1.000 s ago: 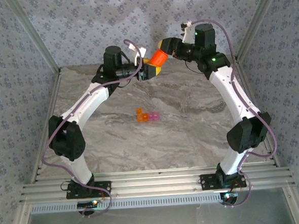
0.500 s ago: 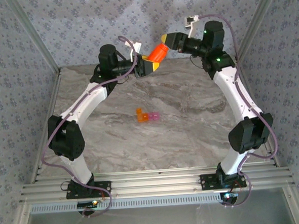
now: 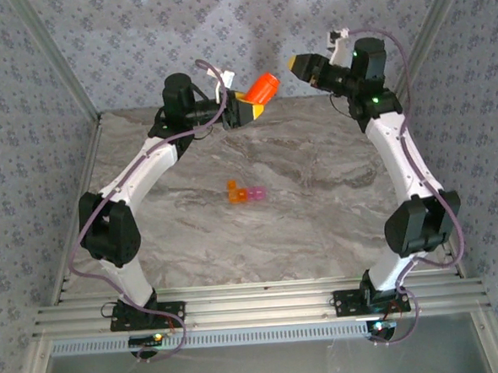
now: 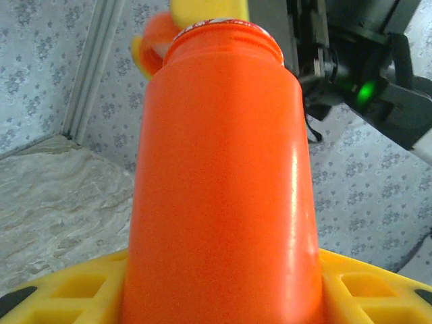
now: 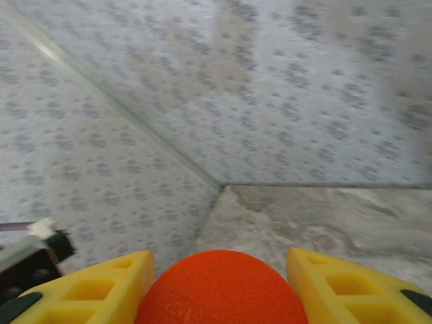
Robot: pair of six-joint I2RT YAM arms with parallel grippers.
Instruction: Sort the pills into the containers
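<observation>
My left gripper is shut on a tall orange bottle, held high over the table's far edge with its uncapped mouth pointing right. The bottle's body rises between the yellow fingers. My right gripper hangs a short way to the right of the mouth, shut on the round orange cap, which also shows past the bottle's mouth. The containers, a small L-shaped group of orange cubes with pink ones beside it, sit mid-table far below both grippers. The pills are out of view.
Patterned walls close in the marble table on three sides. Both arm bases are bolted to the rail at the near edge. Open tabletop lies all around the cubes.
The right gripper has drawn away to the right and upward with the cap, leaving a gap to the bottle's mouth. The left gripper has kept hold of the bottle, shifting slightly.
</observation>
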